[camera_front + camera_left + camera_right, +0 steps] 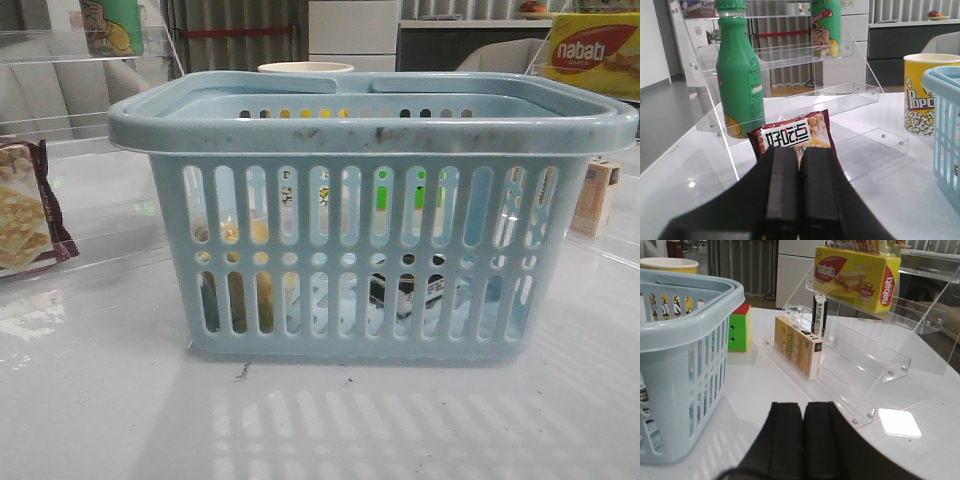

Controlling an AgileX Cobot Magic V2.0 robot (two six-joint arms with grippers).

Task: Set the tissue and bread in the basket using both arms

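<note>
You've got the basket [372,215] sitting mid-table, close to the near edge, filling most of the front view. Through its slots you can see the bread [245,262] low inside on the left side, golden-brown, and the tissue [418,290], a dark packet w/ white print, on the basket floor toward the right. Both are inside the walls; can't tell if they touch each other.

Your left claw [799,187] is clenched, fingers pressed flat together w/ nothing between them. It sits outside the basket on the left side of the table, w/ the basket rim at the edge of its view. Just ahead of it is a cracker packet [796,137] leaning by a clear shelf rack [805,107], a green bottle [739,75] on that rack, and a popcorn cup [922,95] farther off.

Your right claw [802,432] is also clenched and empty, outside the basket on the right side of the table. Near it: a tan carton [797,345] on a clear rack, a yellow wafer box [855,275] above, and a colored cube [739,327] beside the basket.
</note>
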